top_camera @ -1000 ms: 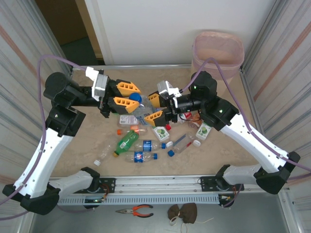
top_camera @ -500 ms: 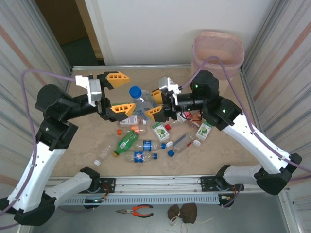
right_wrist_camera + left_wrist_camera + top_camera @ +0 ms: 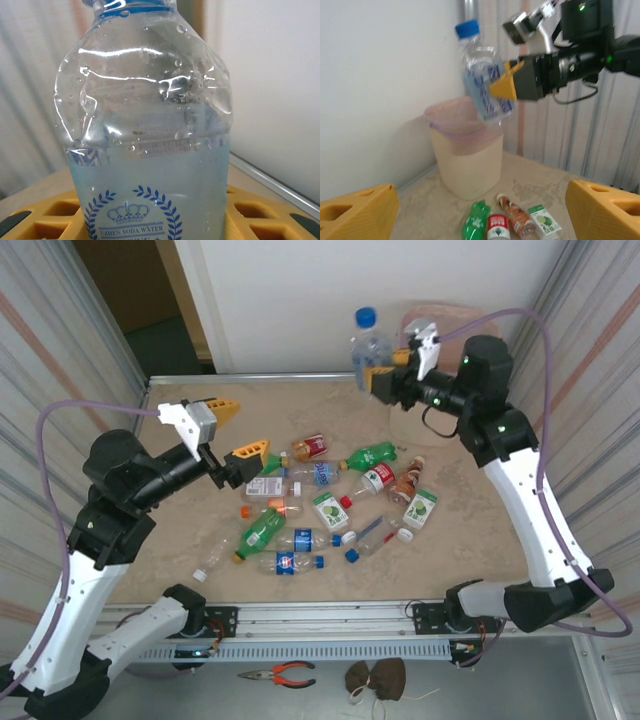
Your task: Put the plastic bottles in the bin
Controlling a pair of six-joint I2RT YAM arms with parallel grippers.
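Your right gripper (image 3: 383, 380) is pinching a clear blue-capped bottle (image 3: 366, 345), cap up, raised over the table's far edge near the pink bin (image 3: 470, 170). Your left gripper (image 3: 232, 430) stands spread wide and empty, left of the other bottles (image 3: 320, 505) scattered on the table (image 3: 480, 530).

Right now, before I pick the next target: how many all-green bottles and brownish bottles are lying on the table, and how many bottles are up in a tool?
Green bottles on the table: 3
Brownish bottles on the table: 2
Clear blue-capped bottle held in the right tool: 1
Total: 6
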